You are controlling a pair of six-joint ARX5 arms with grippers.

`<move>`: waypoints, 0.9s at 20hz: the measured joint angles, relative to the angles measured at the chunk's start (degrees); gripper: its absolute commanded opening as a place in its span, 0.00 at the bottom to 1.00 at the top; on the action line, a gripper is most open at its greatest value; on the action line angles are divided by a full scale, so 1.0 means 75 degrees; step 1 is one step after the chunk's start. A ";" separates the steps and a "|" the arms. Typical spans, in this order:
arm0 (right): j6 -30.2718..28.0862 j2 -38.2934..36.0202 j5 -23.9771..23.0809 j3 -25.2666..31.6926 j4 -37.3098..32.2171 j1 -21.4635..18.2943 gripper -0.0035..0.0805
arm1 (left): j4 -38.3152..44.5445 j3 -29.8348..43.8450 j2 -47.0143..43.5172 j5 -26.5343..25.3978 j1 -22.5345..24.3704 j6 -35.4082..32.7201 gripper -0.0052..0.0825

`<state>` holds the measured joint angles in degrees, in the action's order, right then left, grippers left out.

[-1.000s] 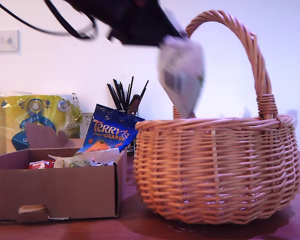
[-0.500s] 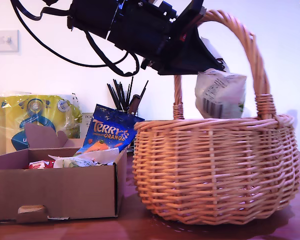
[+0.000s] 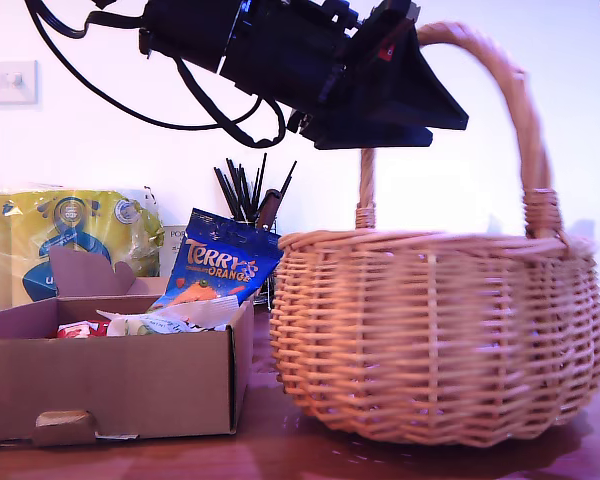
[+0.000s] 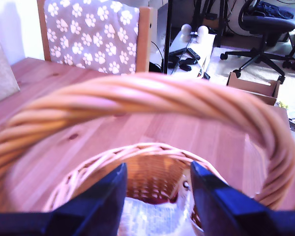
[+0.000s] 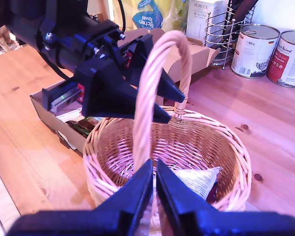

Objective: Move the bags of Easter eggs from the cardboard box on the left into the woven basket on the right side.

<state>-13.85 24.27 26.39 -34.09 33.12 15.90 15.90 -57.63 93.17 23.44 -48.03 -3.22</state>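
My first gripper (image 4: pixel 157 199) hangs above the woven basket (image 3: pixel 435 335) with its dark, wedge-shaped jaws spread wide and nothing between them; below the gap a pale crinkly white bag (image 4: pixel 155 219) lies on the basket's floor. My second gripper (image 5: pixel 154 191) has its black jaws nearly together, pinching nothing, just beside the twisted wicker handle (image 5: pixel 155 93). The basket is round and bulging, of tan cane with a braided rim, standing on the reddish wooden table (image 3: pixel 270 450). Just beside it, toward the exterior view's left, sits the low corrugated cardboard box (image 3: pixel 110 375), flaps upright. A glossy blue bag (image 3: pixel 220 265) leans at its back corner nearest the basket; a red bag (image 3: pixel 80 329) and pale packets lie inside.
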 measured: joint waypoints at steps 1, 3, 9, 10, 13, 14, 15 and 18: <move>0.0000 0.0000 0.0000 0.0000 0.0000 0.0000 0.03 | -0.0169 0.0000 0.0000 0.0006 0.0003 0.0000 0.23; 0.0003 0.0000 0.0000 0.0000 0.0009 0.0000 0.03 | -0.0641 0.0000 -0.0003 0.0003 0.0003 0.0003 0.07; 0.0000 0.0000 0.0000 0.0000 0.0061 0.0000 0.03 | -0.2264 0.0000 -0.0405 -0.0303 0.0003 -0.0356 0.04; 0.0000 0.0000 0.0000 0.0000 0.0064 0.0000 0.03 | -0.2602 0.0000 -0.0670 -0.0603 0.0003 -0.0490 0.04; 0.0000 0.0000 0.0000 0.0000 0.0067 0.0000 0.03 | -0.3518 0.0000 -0.1679 -0.1209 0.0204 -0.0918 0.04; 0.0000 0.0000 0.0000 0.0000 0.0070 0.0000 0.03 | -0.3777 0.0000 -0.1990 -0.1274 0.0376 -0.1064 0.04; 0.0000 0.0000 0.0000 0.0000 0.0070 0.0000 0.03 | -0.4051 0.0000 -0.2299 -0.1285 0.0650 -0.1206 0.04; 0.0000 0.0000 0.0000 0.0000 0.0070 0.0000 0.03 | -0.4838 0.0000 -0.2999 -0.1014 0.1880 -0.1655 0.04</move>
<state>-13.85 24.27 26.39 -34.09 33.65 15.90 -20.38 -57.63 70.67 15.84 -33.93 -15.64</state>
